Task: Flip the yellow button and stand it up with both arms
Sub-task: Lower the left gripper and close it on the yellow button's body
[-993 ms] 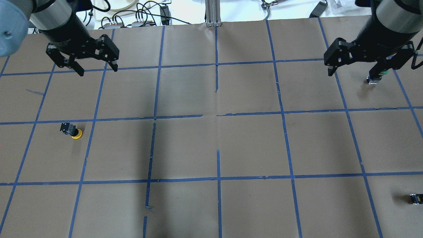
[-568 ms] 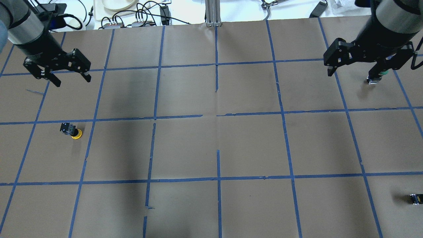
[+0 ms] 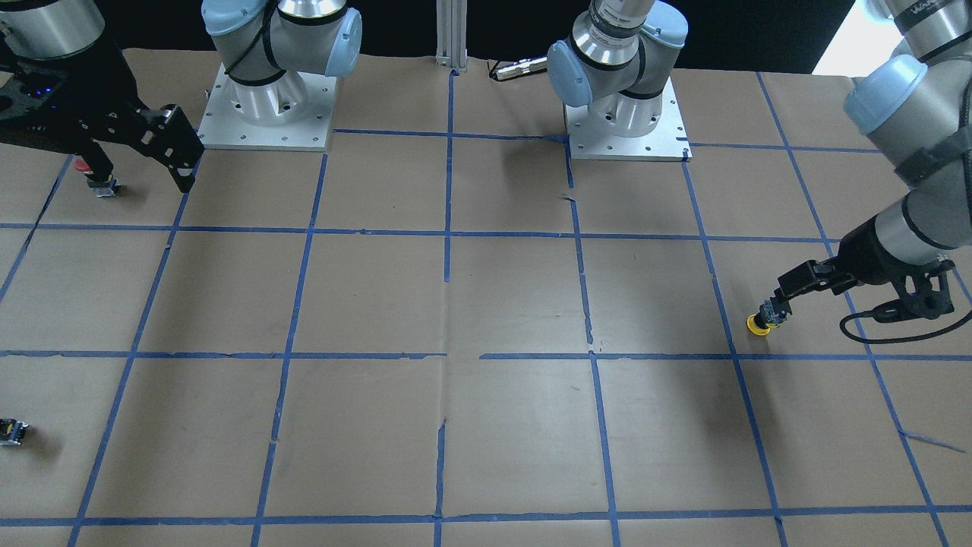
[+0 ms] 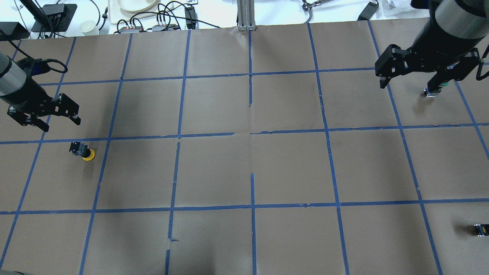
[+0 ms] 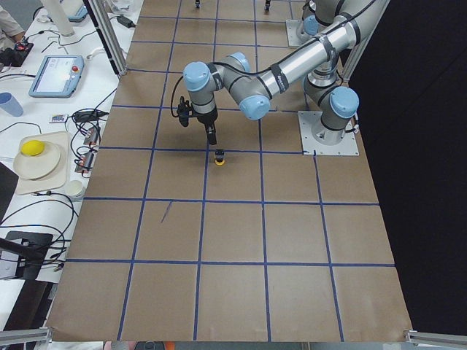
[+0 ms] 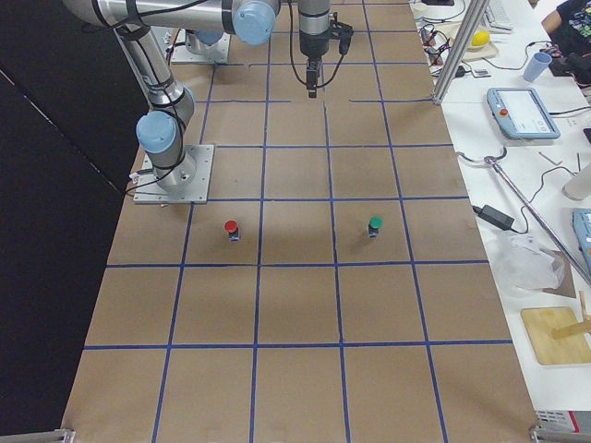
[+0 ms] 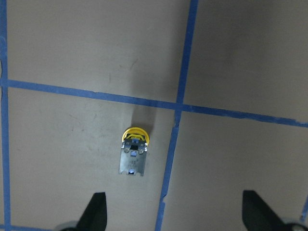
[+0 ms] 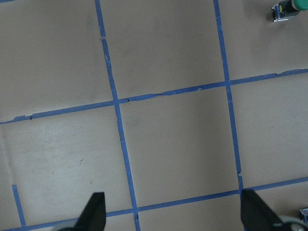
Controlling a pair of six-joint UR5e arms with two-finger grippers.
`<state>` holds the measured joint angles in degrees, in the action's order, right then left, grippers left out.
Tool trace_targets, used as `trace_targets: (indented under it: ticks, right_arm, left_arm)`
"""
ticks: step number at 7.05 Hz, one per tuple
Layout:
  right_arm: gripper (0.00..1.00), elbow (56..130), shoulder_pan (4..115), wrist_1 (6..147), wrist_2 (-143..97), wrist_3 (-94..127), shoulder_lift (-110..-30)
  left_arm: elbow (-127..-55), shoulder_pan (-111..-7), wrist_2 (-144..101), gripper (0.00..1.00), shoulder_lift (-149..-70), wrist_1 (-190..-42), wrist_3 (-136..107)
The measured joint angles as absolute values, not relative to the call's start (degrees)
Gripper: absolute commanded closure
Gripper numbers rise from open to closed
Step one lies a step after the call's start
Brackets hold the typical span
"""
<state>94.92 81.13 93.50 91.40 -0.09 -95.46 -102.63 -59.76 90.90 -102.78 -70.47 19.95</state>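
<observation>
Left end effector (image 4: 60, 125) (image 7: 174, 211): fingers spread wide apart, nothing between them. Hangs low over the worktop (image 4: 214, 172), near the yellow button (image 4: 85, 151) (image 7: 134, 154) and clear of it. In the left wrist view, bare brown paper between both fingertips and the button, with the button ahead of the gap and nearer the view's left finger. In the overhead view, on the side of the button away from the robot and a little further to the robot's left.

Yellow button: on the robot's left part of the worktop, inside one square of the blue tape grid (image 4: 325, 131), close to a crossing of two tape lines. By the exterior left and front-facing views, apparently resting on its round yellow cap with the black boxy base uppermost. Metal terminals of the base turned toward the wrist camera.

Right end effector (image 4: 407, 86) (image 8: 174, 214): likewise parted wide and empty. Held above the worktop on the robot's right, well apart from the yellow button. In the right wrist view, only taped paper between the fingertips.

Green-capped button (image 8: 286, 8) at the top right corner of that view. Red-capped button (image 6: 231, 228) two squares over from it in the exterior right view, both upright with caps on top.
</observation>
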Motion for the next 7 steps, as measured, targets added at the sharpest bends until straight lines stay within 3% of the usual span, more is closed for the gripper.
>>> trace_targets:
  ticks: [2,7]
  right_arm:
    - [0.0,94.91,81.1,93.36,91.27,-0.07,-95.49]
    - [0.0,94.95,81.2,90.37,91.51,0.08,-95.71]
  left_arm:
    - [-107.45,-57.68,91.72,0.0,-104.98,-62.67,24.84]
    - [-109.03,-57.03,91.31,0.09,-109.09,-59.15,32.42]
